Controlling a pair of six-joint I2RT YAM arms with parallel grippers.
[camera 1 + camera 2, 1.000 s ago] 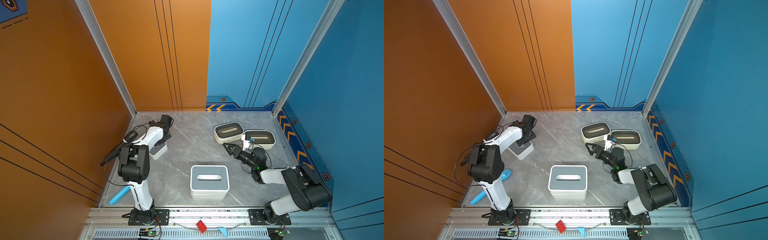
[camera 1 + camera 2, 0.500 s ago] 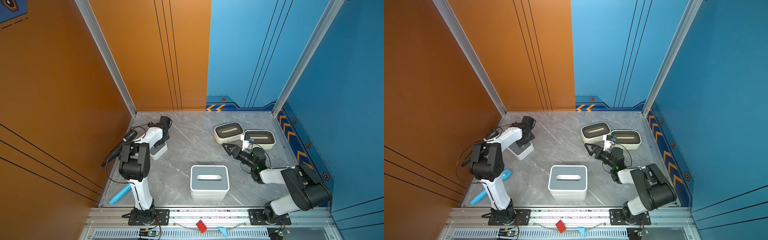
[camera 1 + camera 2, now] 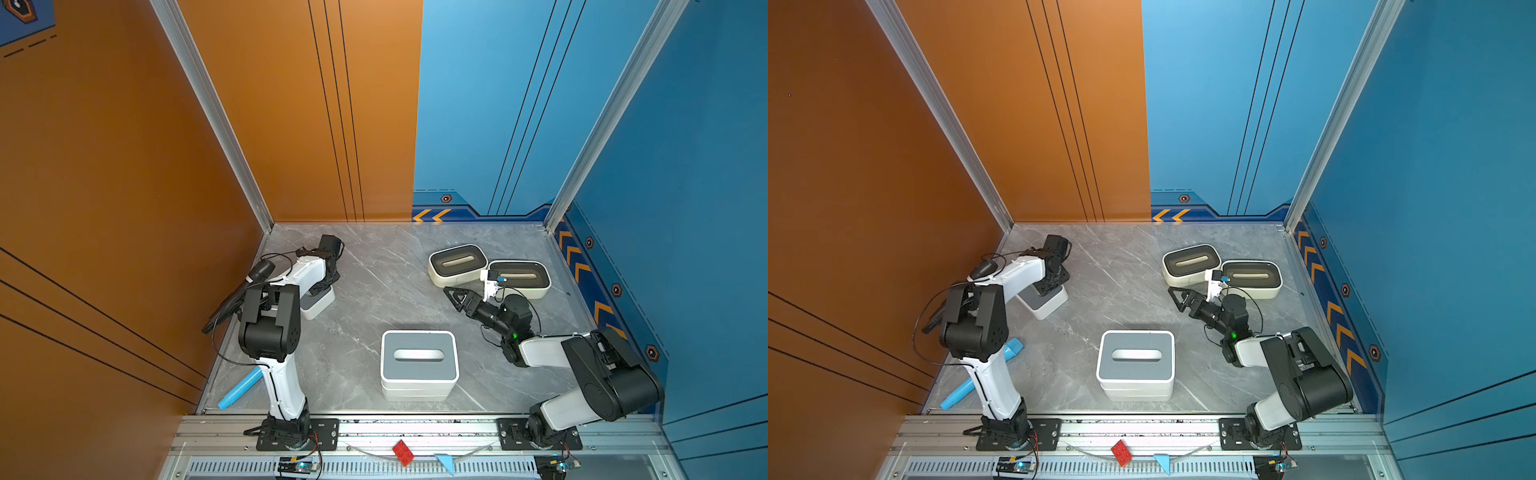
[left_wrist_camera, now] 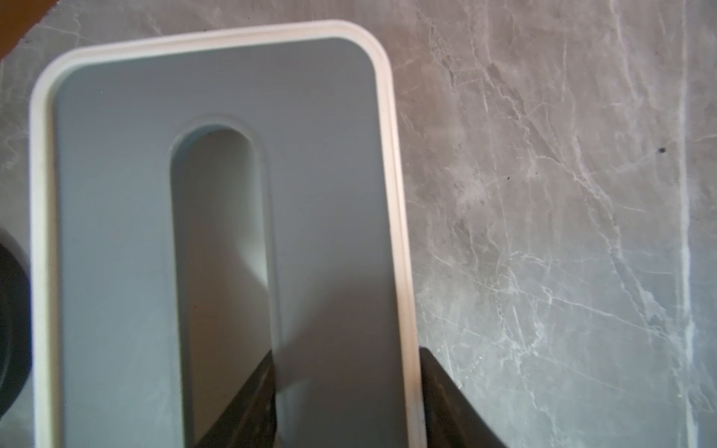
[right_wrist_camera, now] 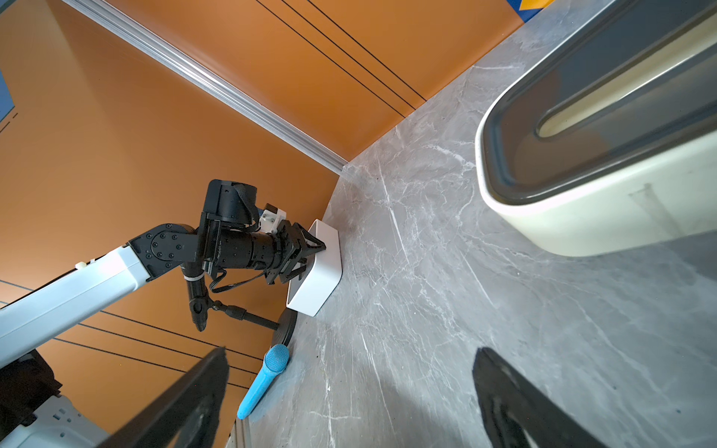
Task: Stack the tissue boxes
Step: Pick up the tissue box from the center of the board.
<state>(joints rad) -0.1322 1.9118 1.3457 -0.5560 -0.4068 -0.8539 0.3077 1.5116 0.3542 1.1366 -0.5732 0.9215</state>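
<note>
Grip is almost on at the left wall: the left claw (image 4: 347, 351) is closing on the grey-topped box (image 4: 116, 232), one finger down inside the slot (image 4: 221, 232), the other close by the outside of the white rim (image 4: 399, 232). The box sits flat on the tabletop (image 3: 374, 291), close to the orange wall and tucked under the left arm's wrist.

What counts now is the way to the stack (image 3: 419, 359). It stands at the front middle of the tabletop, well apart from the box by the wall and off toward the right arm's side. Its slot runs straight across, while the box by the wall lies at a slant, so a turn on the way looks likely. The left arm is the nearer one and is already taking hold.

Over on the far side, the right claw (image 3: 455, 296) hangs spread wide and empty, just beside the two cream boxes (image 3: 457, 264), which touch each other near the blue wall.

Against the picture a second earlier, the boxes and the right arm have not shifted; the left claw has drawn in on its box.
</note>
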